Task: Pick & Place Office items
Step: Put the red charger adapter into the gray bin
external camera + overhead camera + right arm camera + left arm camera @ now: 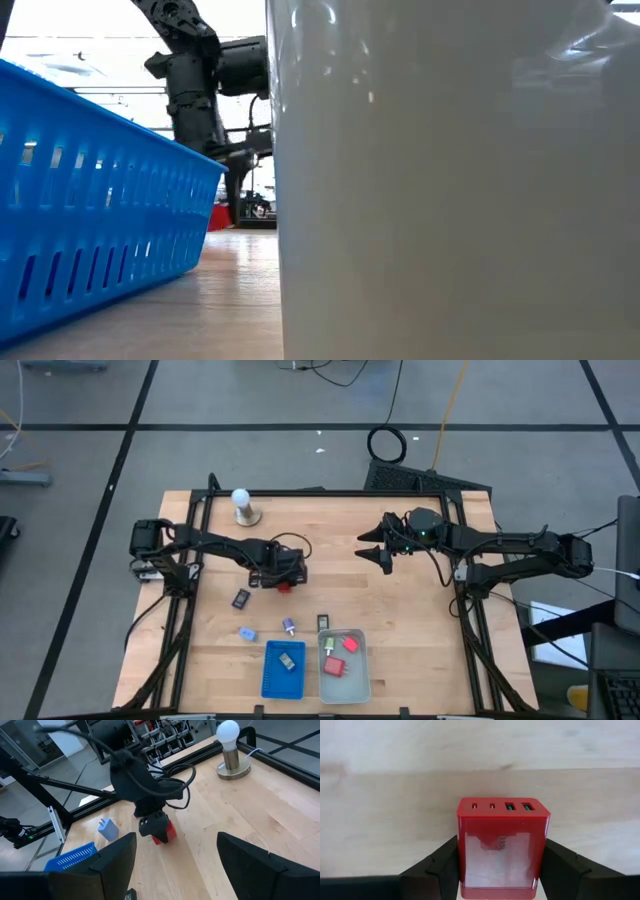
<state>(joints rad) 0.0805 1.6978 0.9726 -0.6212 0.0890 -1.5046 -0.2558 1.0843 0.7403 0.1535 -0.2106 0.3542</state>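
Note:
My left gripper stands near the table's middle, pointing down, shut on a red blocky charger with a row of ports on one face. The right wrist view shows the same charger under that gripper. My right gripper hangs open in the air to the right, with nothing between its fingers. Loose on the wood lie a black item, a light blue one, a purple-topped one and another black one. My left gripper pinches the red charger between its two fingers, one on each of two opposite side faces. The fingers come from above, pointing down. The port face is turned away from the fingers. I cannot tell whether the charger is clear of the table.
A blue tray and a pale grey tray stand side by side at the near edge; the grey one holds two red items and a green one. A white ball on a round base stands far left. In the low view the trays' walls block most of the table.

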